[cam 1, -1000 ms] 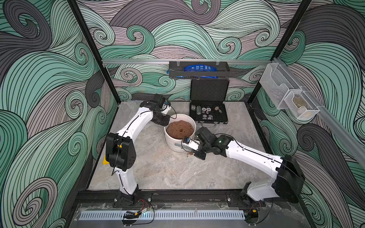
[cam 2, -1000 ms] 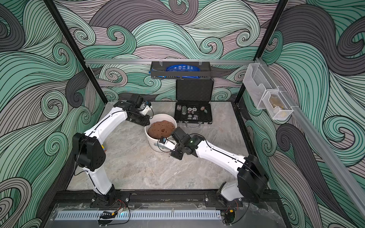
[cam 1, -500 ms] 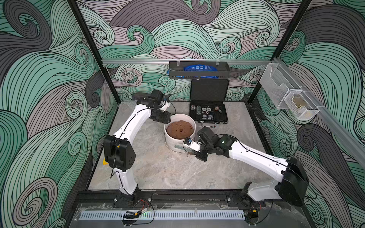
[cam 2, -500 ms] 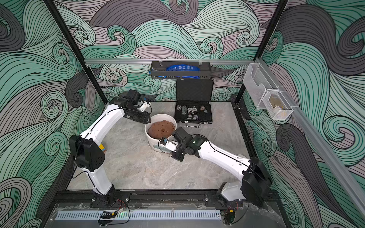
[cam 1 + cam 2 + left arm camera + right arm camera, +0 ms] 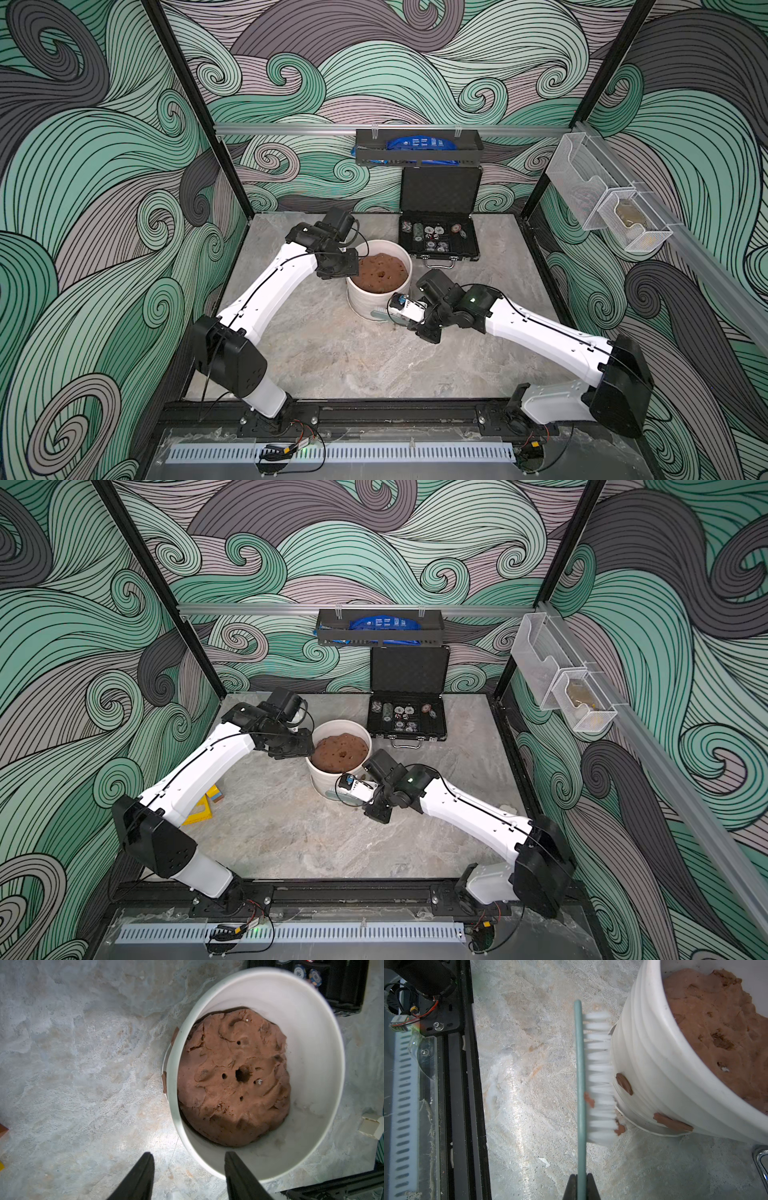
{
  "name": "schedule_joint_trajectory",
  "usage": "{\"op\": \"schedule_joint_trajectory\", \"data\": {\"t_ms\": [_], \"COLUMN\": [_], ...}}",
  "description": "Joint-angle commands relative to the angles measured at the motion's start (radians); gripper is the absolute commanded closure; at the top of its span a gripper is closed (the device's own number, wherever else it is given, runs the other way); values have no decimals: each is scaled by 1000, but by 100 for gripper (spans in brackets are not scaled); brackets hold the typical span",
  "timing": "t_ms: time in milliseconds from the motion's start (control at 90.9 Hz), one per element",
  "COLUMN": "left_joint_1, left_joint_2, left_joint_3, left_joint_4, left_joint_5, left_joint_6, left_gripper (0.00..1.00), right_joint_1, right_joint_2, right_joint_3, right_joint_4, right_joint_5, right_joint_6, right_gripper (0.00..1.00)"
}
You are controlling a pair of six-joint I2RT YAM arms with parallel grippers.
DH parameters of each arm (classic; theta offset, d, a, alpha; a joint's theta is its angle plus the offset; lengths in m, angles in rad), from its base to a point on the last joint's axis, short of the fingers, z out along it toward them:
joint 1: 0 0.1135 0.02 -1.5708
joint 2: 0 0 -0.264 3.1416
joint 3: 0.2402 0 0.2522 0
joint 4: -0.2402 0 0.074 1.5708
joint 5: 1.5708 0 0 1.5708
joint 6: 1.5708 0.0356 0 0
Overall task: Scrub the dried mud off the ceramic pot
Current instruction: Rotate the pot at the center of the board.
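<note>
Right gripper (image 5: 580, 1186) is clamped on the thin brush (image 5: 599, 1076) handle, bristles against the ceramic pot (image 5: 365, 301), which sits mid-frame in both top views. Left gripper (image 5: 188, 1178) is spread apart at the rim w/ nothing pinched, so imo a hard stroke could shove or tip the pot. The handle might twist too. Dried mud (image 5: 624, 1084) patches show low on the wall. The far side is hidden, so can't tell what's left there.

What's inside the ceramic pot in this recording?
The ceramic pot holds a large brown soil mound with a centre hole and smaller holes; bare white inner wall shows beside it. The pot's floor beneath the mound is covered.
</note>
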Motion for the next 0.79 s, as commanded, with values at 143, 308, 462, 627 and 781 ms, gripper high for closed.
{"op": "schedule_joint_trajectory", "data": {"t_ms": [143,308,462,627,781], "left_joint_1": [-78,-93,-93,-94,-93], "left_joint_2": [47,42,62,90,105], "left_joint_3": [-5,-50,-49,-27,-29], "left_joint_4": [-43,-26,-24,-56,-52], "left_joint_5": [-99,-107,-123,-153,-150], "left_joint_6": [-193,-240,-232,-230,-219], "left_gripper": [48,53,64,75,82], "right_joint_1": [4,3,3,8,14], "right_joint_2": [-15,-18,-17,-10,8], "right_joint_3": [-12,-19,-20,-15,-20], "right_joint_4": [3,7,12,14,23], "right_joint_5": [18,20,10,4,17], "right_joint_6": [9,9,12,12,11], "right_gripper": [100,100,100,100,100]}}
